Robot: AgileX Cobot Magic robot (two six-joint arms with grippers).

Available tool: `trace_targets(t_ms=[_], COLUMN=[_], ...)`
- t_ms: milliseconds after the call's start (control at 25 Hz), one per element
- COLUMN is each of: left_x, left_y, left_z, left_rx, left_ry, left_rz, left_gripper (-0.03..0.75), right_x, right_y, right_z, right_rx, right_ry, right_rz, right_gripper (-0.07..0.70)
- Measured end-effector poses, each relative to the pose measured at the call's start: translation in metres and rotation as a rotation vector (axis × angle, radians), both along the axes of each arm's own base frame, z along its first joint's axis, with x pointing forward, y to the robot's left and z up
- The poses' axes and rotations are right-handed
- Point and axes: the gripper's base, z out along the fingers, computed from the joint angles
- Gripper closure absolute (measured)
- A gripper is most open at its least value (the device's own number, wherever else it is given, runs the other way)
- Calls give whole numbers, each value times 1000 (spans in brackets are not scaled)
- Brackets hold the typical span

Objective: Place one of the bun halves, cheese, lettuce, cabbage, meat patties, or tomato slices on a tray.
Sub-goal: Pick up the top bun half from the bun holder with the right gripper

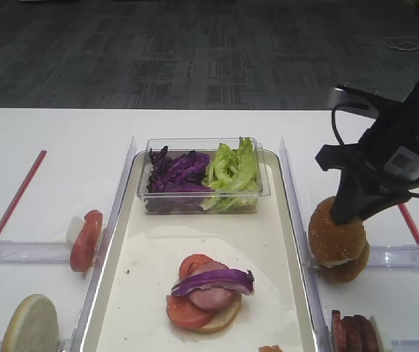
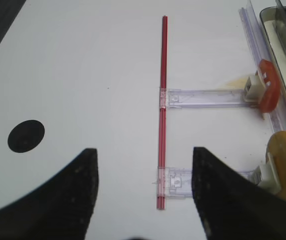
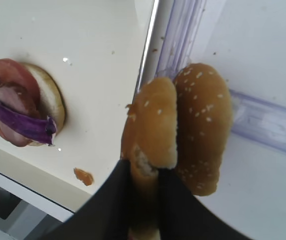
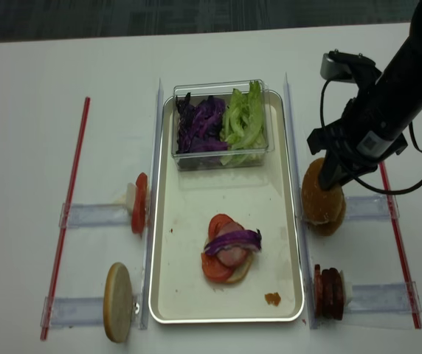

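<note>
Gripping: right end effector [image 3: 144,172] clenched on the nearer of the bun halves [image 3: 150,125], pinched at its edge.
Bun position: upright on edge in a clear holder on the counter [image 1: 56,147], just right of the tray [image 1: 151,242], touching the second bun.
Step in hand: likely lifting this bun clear for the tray.
Doing it well: rise straight, avoid dragging the neighbour, cross the rim, lower onto the partly built burger [image 1: 187,308].
Left end effector [image 2: 144,190]: released, empty, over bare counter.
</note>
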Motion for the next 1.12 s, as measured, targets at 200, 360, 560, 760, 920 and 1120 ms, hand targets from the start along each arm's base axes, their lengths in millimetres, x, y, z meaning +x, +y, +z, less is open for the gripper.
trace_targets(t_ms=[200,360,560,760,920,1120], left_x=[0,0,0,0,0,0], left_y=[0,0,0,0,0,0], left_z=[0,0,0,0,0,0], left_rx=[0,0,0,0,0,0], left_ry=[0,0,0,0,0,0], left_rz=[0,0,0,0,0,0], left_gripper=[323,323,323,323,323,323], right_x=[-2,-4,-8,-12,-13,-13], right_y=[0,1,3,6,11,19], right_z=[7,14,26,35,39,45], right_rx=[3,21,58,99,173,277], right_ry=[-17,-38,-72,-87,-92,-115], right_rz=[-4,-14,-21,-11,9,33], right_gripper=[481,481,481,481,481,481])
